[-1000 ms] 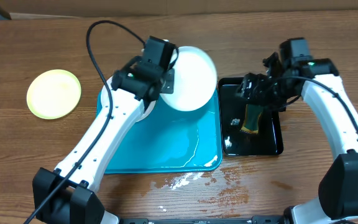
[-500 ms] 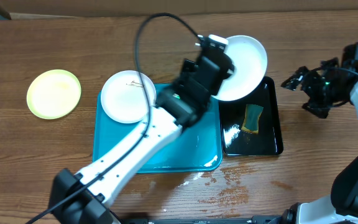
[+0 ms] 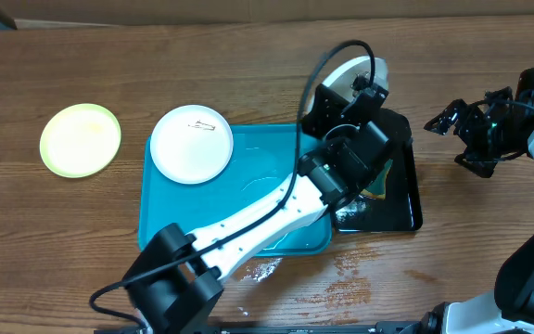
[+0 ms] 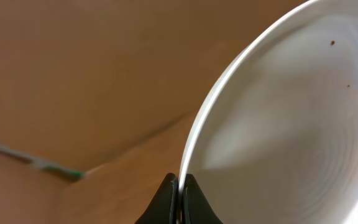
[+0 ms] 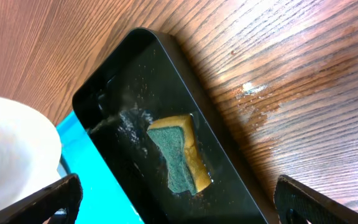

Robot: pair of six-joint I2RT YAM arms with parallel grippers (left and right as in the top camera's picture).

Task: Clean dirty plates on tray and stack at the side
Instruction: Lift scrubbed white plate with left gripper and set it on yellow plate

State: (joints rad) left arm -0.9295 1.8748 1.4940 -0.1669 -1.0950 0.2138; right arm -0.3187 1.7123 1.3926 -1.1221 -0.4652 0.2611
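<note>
My left gripper (image 4: pixel 180 186) is shut on the rim of a white plate (image 4: pixel 291 112). It holds the plate tilted up above the far end of the black tray (image 3: pixel 406 199); in the overhead view the plate (image 3: pixel 352 67) is mostly hidden behind the arm. A second white plate (image 3: pixel 191 144) with a small dark smear lies at the far left corner of the turquoise tray (image 3: pixel 239 232). The yellow-green plate (image 3: pixel 80 139) lies on the table left of the tray. My right gripper (image 3: pixel 448 141) is open and empty, right of the black tray.
A yellow-and-green sponge (image 5: pixel 176 155) lies in the wet black tray (image 5: pixel 135 81). Water is spilt on the table (image 3: pixel 341 269) in front of both trays. The left arm spans the turquoise tray diagonally. A cardboard wall runs along the back edge.
My left arm has swung the white plate from over the turquoise tray to above the black tray and tilted it up. My right gripper has left the sponge and drawn back to the right.
</note>
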